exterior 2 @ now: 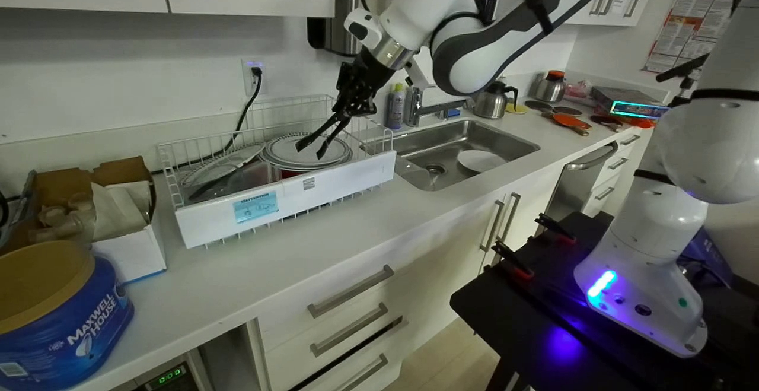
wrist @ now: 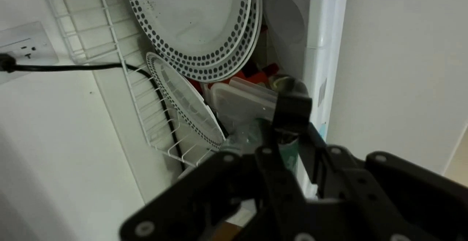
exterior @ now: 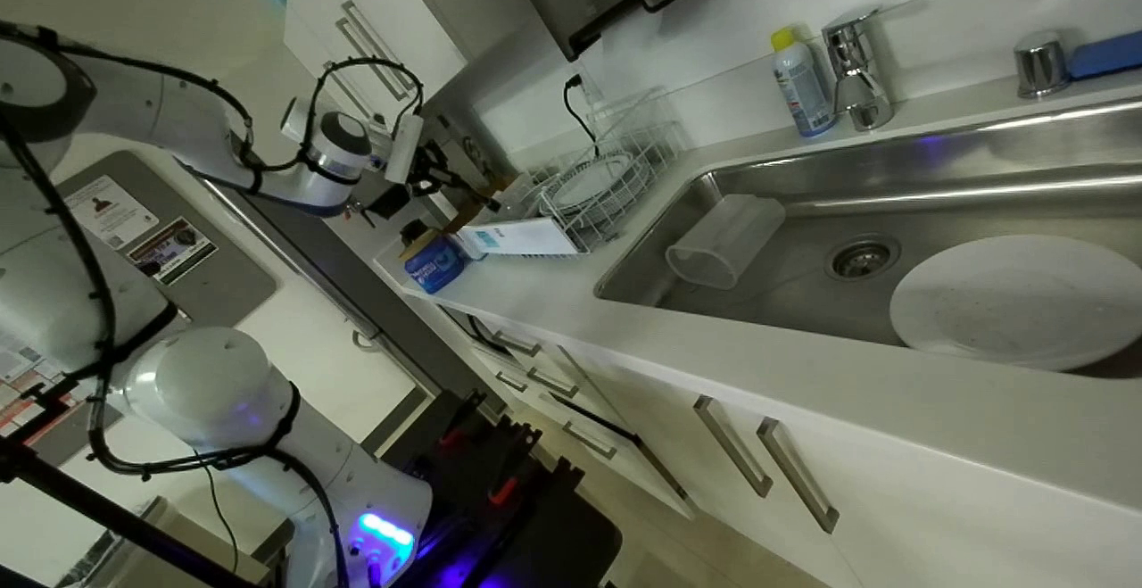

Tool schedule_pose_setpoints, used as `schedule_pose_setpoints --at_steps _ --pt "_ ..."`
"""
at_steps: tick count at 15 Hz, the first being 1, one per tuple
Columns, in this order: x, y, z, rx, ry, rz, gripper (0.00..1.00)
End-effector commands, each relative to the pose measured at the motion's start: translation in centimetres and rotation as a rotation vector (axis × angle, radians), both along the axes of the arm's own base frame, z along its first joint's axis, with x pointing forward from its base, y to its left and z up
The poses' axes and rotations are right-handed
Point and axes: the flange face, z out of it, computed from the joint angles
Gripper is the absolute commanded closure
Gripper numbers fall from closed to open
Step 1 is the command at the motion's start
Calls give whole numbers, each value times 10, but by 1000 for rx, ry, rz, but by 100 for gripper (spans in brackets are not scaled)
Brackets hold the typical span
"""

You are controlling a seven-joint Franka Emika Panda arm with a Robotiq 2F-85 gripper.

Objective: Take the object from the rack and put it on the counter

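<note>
Plates (round, dot-rimmed) rest in the wire rack.

White wire rack, upright, on white counter

The wrist view's upper edge crops the white wire dish rack and topmost round, dot-rimmed white plate. In an exterior view, the black two-fingered gripper masks part of that plate, the left edge cuts the blue plastic coffee tub, and the rectangular pale-blue label is illegible.
</note>
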Motion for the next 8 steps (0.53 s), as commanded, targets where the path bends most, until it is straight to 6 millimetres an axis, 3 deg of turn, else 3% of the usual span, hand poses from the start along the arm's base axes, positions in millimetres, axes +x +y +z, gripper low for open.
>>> schedule_pose_setpoints --at_steps 1,8 --pt "-53 -20 19 56 -29 -8 94" --pt "-113 -41 4 235 71 9 94"
